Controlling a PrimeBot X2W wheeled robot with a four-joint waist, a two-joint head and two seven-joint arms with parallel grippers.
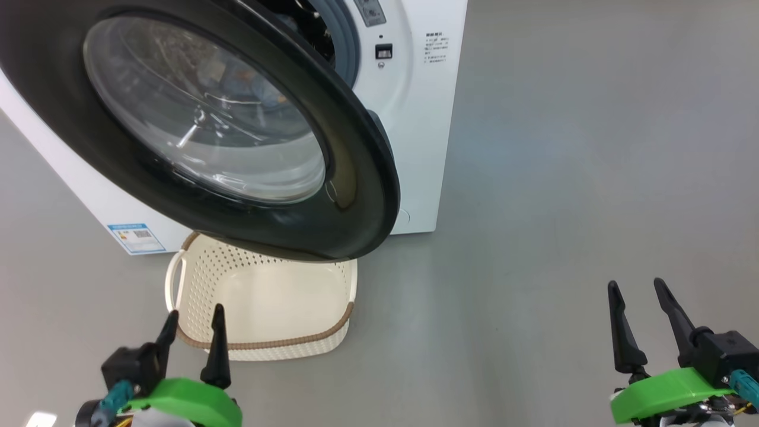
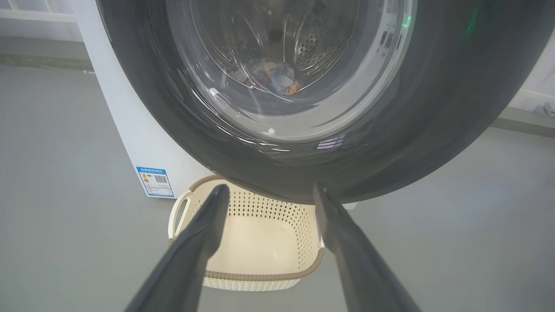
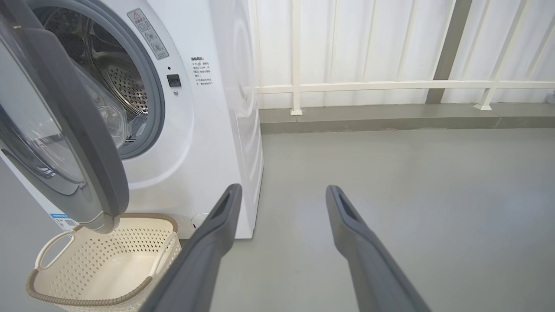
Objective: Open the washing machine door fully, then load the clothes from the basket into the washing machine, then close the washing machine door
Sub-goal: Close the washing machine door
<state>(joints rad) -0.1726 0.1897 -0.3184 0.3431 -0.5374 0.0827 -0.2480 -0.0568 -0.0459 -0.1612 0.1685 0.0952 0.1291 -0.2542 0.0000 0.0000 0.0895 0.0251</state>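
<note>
Your large round glossy black door [image 1: 201, 118]: ajar on the big white front-loading washing machine [image 1: 421, 118], free edge hanging over the small cream perforated basket [image 1: 267, 296] on the grey floor [image 1: 563, 178], whose handled ends lie left and right. Blue-and-orange clothes bundle [image 2: 277, 78]: in the steel drum [image 3: 121, 82]. Your left gripper [image 1: 195, 313] and right gripper [image 1: 635, 284]: both spread, empty.

Laundry point in a plain, utility-type space, either a balcony or a test bay; which of the 2 cannot be told.

1 white front-loading washing machine [image 3: 208, 143] stands free on a smooth grey floor [image 3: 412, 173], with 1 cream perforated basket [image 3: 130, 236] on the floor at its foot. A blue label sticker [image 1: 136, 237] sits low on the machine's front. Behind, a raised grey kerb [image 3: 390, 116] carries a white railing [image 3: 390, 86], backed by white vertical-ribbed sheeting [image 3: 368, 43].
</note>
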